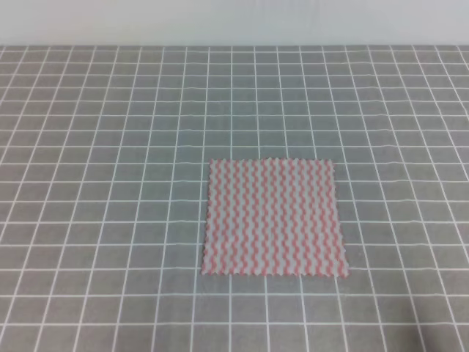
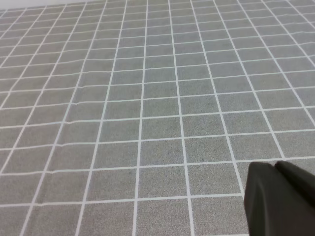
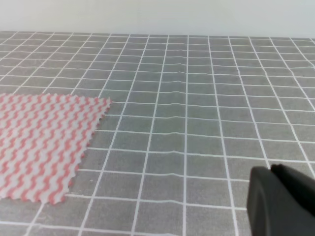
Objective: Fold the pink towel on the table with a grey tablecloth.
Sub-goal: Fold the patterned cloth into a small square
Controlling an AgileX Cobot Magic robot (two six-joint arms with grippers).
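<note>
- A wide table [image 1: 88, 147] fills the high view, covered by a grey cloth printed with a thin white grid of squares.
- The table's far edge runs straight across the top of the high view, meeting a plain pale wall [image 1: 234, 22].
- The towel [image 1: 272, 218] lies flat and fully spread on the table, a little toward the near edge and slightly right of the middle between the left and right edges.
- The towel is roughly square, with pink and white wavy stripes running from its far side to its near side, and small serrated teeth along all four edges.
- Its sides sit nearly parallel to the grid lines, and none of its corners is lifted or turned over.
- A dark, blurred part of an arm or gripper appears at the lower right of the high view.
- In the left wrist view, a dark part of the left gripper [image 2: 280, 199] shows at the lower right corner, above bare grid cloth; whether it is spread or pressed together cannot be told.
- The towel does not appear in the left wrist view.
- In the right wrist view, a dark part of the right gripper [image 3: 280, 201] shows at the lower right corner; its state cannot be told either.
- In that same view the right side of the towel [image 3: 44, 145] lies at the left, well apart from the right gripper, with a soft ridge in the grey cloth running between them.
</note>
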